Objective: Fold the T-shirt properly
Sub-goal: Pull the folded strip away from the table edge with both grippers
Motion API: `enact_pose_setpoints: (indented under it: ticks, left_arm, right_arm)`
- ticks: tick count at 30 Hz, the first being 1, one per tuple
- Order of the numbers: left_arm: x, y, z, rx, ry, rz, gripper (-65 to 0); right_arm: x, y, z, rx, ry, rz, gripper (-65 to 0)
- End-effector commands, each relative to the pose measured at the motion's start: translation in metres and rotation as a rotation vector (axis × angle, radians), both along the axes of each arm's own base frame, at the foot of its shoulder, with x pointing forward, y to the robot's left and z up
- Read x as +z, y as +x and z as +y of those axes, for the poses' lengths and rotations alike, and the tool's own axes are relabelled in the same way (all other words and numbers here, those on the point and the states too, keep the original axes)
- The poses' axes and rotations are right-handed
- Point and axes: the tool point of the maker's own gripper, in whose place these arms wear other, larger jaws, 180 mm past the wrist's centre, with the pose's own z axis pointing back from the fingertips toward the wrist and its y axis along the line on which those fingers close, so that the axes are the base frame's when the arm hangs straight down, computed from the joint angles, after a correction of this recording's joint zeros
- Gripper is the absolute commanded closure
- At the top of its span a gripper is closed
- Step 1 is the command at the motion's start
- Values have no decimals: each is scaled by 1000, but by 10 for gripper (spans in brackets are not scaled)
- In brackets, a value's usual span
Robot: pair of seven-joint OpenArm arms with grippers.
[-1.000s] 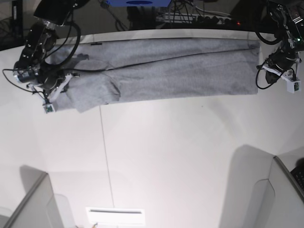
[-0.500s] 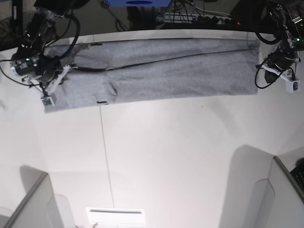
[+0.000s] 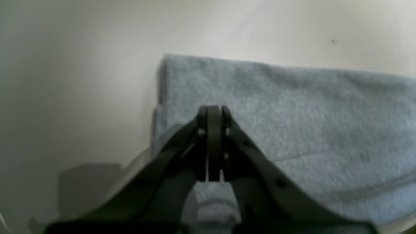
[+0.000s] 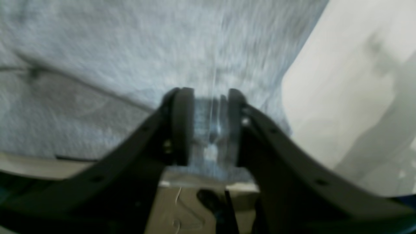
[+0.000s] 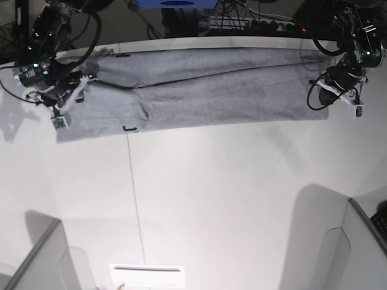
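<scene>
T-shirt [image 5: 205,90] cloth lies before us as a long heather-grey band of soft, fuzzy knit, folded lengthwise and stretched flat across the far side of the smooth white table [image 5: 211,193], plain side up, with a seam line running along it and a small rumple near one end. Our left gripper [image 3: 210,112] sits over the shirt's squared, layered corner with its black jaws pressed together on no cloth we can see. Our right gripper [image 4: 206,107] stands narrowly parted with no fabric between its rounded pads.
</scene>
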Motion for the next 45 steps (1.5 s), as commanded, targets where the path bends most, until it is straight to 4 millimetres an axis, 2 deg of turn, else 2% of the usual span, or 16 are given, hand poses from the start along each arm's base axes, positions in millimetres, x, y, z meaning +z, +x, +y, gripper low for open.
enact_pose_setpoints:
  ticks: [1,2,4,5,8,14,16,19,25,27,31,34,38,40,43,45]
  left_arm:
    - [5,4,-2,-4,0,-27,0]
    - [3,4,-5,-6,-8,-25,0]
    - [-2,4,-6,0,-20,-15,0]
    - [-7,5,-7,-2,-28,-6,0]
    - [-29,0,-3,12,-21,60,0]
    - [-57,-7,18,62,79,101,0]
    - [-63,-5,22,75,80,109,0]
    - [-72,-1,31,111,59,124,0]
    - [-74,33,36,146,23,92,0]
    - [-66,48,40,149,23,64,0]
    - [-42,76,39,141,26,-15,0]
    - [-11,88,36,109,68,-90,0]
    - [40,79,60,172,64,-161,0]
    - [64,74,62,144,42,-216,0]
    - [70,52,70,133,35,-207,0]
    - [66,42,74,142,42,-190,0]
  right_arm:
    - [10,9,-1,10,-9,-54,-191]
    - [11,12,0,16,-5,-70,-161]
    - [13,18,2,21,6,-104,-38]
    - [10,19,5,25,16,-103,0]
    - [-7,20,6,17,50,-72,0]
    - [-46,20,9,-19,134,1,0]
    - [-57,30,11,-42,168,-6,0]
    - [-68,45,1,-87,138,14,0]
    - [-62,89,0,-94,106,-14,0]
    - [-56,101,1,-95,113,-29,0]
    - [-47,107,1,-92,100,-41,0]
    - [-20,113,3,-77,70,-93,0]
    - [19,111,13,-69,33,-203,0]
    - [36,111,24,-40,17,-257,0]
    - [53,101,41,22,-12,-303,0]
    - [55,95,54,64,-16,-305,0]
